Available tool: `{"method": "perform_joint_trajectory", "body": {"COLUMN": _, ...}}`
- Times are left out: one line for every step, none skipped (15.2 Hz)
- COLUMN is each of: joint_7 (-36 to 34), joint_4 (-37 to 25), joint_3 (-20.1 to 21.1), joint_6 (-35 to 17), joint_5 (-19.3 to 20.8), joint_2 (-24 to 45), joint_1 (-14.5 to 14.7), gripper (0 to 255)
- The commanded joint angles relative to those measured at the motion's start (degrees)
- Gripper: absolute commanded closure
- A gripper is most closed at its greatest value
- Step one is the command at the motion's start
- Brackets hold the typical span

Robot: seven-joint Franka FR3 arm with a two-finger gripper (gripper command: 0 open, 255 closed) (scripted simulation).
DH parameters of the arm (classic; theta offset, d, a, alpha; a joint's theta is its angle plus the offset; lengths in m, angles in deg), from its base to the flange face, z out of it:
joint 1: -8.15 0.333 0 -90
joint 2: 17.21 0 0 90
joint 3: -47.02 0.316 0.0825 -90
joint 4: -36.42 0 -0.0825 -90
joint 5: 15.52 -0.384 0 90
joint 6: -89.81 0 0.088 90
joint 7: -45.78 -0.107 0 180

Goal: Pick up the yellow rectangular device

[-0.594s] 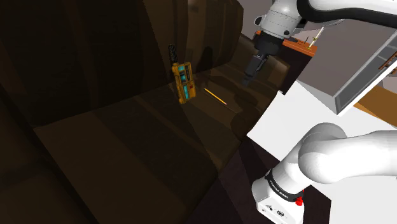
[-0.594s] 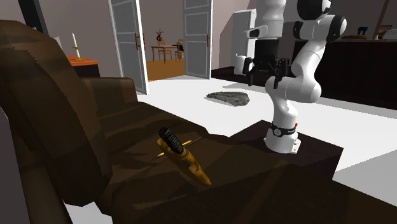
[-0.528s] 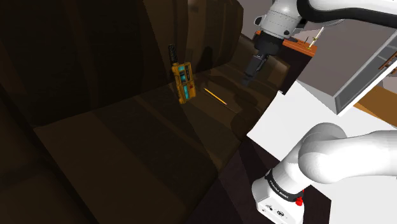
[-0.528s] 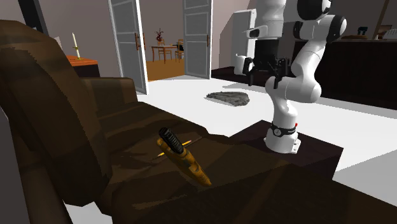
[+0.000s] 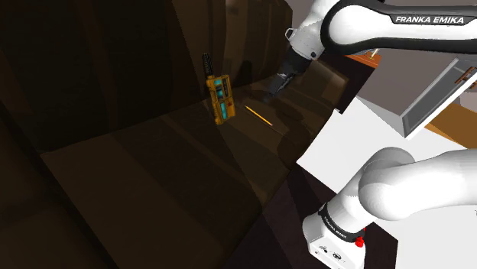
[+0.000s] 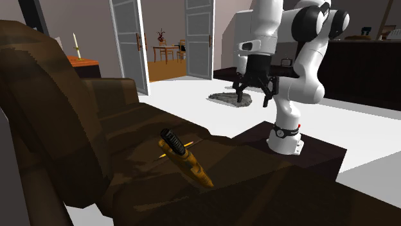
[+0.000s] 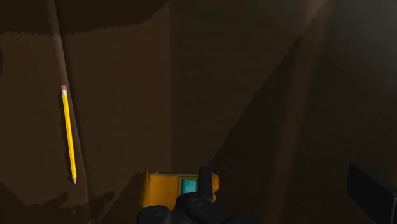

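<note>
I have the gripper spread wide and empty in the upper middle of the shoulder view, hanging above the dark brown sofa. It is well apart from the yellow device, which stands upright, tilted, on the seat cushion to its left, black antenna pointing up the frame toward the backrest. A yellow pencil lies near the device's right. I judge the jaws are open to straddle the device's narrow sides.

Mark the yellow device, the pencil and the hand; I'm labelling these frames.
yellow device (image 5: 220,100), shoulder view, middle of its face.
pencil (image 7: 69,135), wrist view, mid-shaft.
hand (image 6: 252,100), second exterior view, midway between fingertips.
</note>
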Motion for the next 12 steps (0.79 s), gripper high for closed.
{"method": "perform_joint_trajectory", "body": {"joint_7": 0.7, "joint_4": 1.09, "joint_3": -0.17, "joint_6": -7.14, "joint_5": -0.12, "joint_2": 2.76, "joint_1": 0.0, "gripper": 0}}
{"method": "perform_joint_trajectory", "body": {"joint_7": 0.95, "joint_4": 1.28, "joint_3": -0.19, "joint_6": -10.35, "joint_5": -0.25, "joint_2": 4.32, "joint_1": 0.06, "gripper": 0}}
{"method": "perform_joint_trajectory", "body": {"joint_7": 1.21, "joint_4": 1.36, "joint_3": -0.21, "joint_6": -13.54, "joint_5": -0.39, "joint_2": 5.97, "joint_1": 0.14, "gripper": 0}}
{"method": "perform_joint_trajectory", "body": {"joint_7": 1.48, "joint_4": 1.33, "joint_3": -0.24, "joint_6": -16.69, "joint_5": -0.55, "joint_2": 7.69, "joint_1": 0.23, "gripper": 0}}
{"method": "perform_joint_trajectory", "body": {"joint_7": 1.76, "joint_4": 1.19, "joint_3": -0.29, "joint_6": -19.81, "joint_5": -0.72, "joint_2": 9.48, "joint_1": 0.34, "gripper": 0}}
{"method": "perform_joint_trajectory", "body": {"joint_7": 2.06, "joint_4": 0.93, "joint_3": -0.34, "joint_6": -22.87, "joint_5": -0.91, "joint_2": 11.33, "joint_1": 0.45, "gripper": 0}}
{"method": "perform_joint_trajectory", "body": {"joint_7": 2.38, "joint_4": 0.57, "joint_3": -0.41, "joint_6": -25.87, "joint_5": -1.13, "joint_2": 13.24, "joint_1": 0.59, "gripper": 0}}
{"method": "perform_joint_trajectory", "body": {"joint_7": 2.72, "joint_4": 0.1, "joint_3": -0.5, "joint_6": -28.81, "joint_5": -1.36, "joint_2": 15.19, "joint_1": 0.75, "gripper": 0}}
{"method": "perform_joint_trajectory", "body": {"joint_7": 3.09, "joint_4": -0.48, "joint_3": -0.61, "joint_6": -31.68, "joint_5": -1.63, "joint_2": 17.17, "joint_1": 0.93, "gripper": 0}}
{"method": "perform_joint_trajectory", "body": {"joint_7": 3.5, "joint_4": -1.17, "joint_3": -0.73, "joint_6": -34.47, "joint_5": -1.95, "joint_2": 19.18, "joint_1": 1.14, "gripper": 0}}
{"method": "perform_joint_trajectory", "body": {"joint_7": 3.95, "joint_4": -1.95, "joint_3": -0.89, "joint_6": -37.17, "joint_5": -2.31, "joint_2": 21.21, "joint_1": 1.39, "gripper": 0}}
{"method": "perform_joint_trajectory", "body": {"joint_7": 4.46, "joint_4": -2.84, "joint_3": -1.07, "joint_6": -39.79, "joint_5": -2.73, "joint_2": 23.25, "joint_1": 1.66, "gripper": 0}}
